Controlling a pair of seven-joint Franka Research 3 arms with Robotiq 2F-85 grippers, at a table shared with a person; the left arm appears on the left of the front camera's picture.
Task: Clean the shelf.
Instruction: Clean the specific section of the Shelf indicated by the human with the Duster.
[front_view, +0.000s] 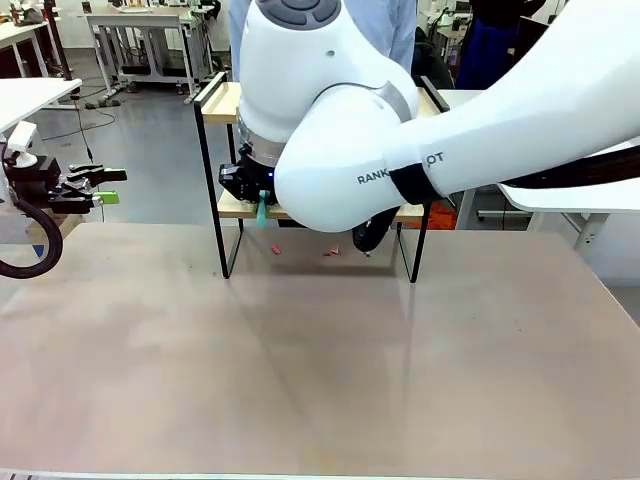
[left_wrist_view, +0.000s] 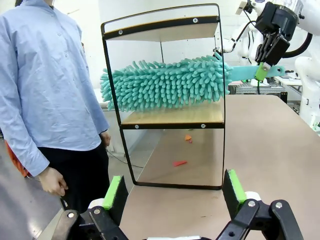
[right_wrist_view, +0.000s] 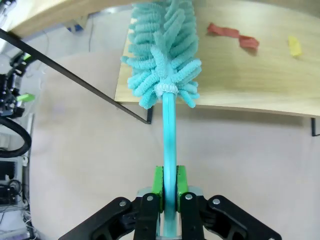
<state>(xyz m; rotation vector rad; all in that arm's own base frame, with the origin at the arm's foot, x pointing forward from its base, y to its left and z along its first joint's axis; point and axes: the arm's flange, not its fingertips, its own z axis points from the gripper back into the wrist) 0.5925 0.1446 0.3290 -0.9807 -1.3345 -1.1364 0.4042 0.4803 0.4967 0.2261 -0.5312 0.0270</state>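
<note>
Currently right end effector (right_wrist_view: 170, 181), clamping the duster (left_wrist_view: 165, 82), points along the lower board of the shelf (left_wrist_view: 175, 115); left end effector (left_wrist_view: 174, 182), open, sits farther off.

I log: duster (left_wrist_view: 165, 82) teal | shelf (left_wrist_view: 170, 117) boards pale wood, frame black | red scrap (right_wrist_view: 232, 34), yellow scrap (right_wrist_view: 295, 46) | right gripper (right_wrist_view: 169, 185) pads (right_wrist_view: 158, 186) green | shirt (left_wrist_view: 45, 75) light blue | table (front_view: 320, 380) beige

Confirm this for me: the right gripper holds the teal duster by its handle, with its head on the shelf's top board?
Wrong board. The right gripper holds the teal duster by its handle, but its head is on the shelf's lower board, under the top one, as the left wrist view shows.
</note>
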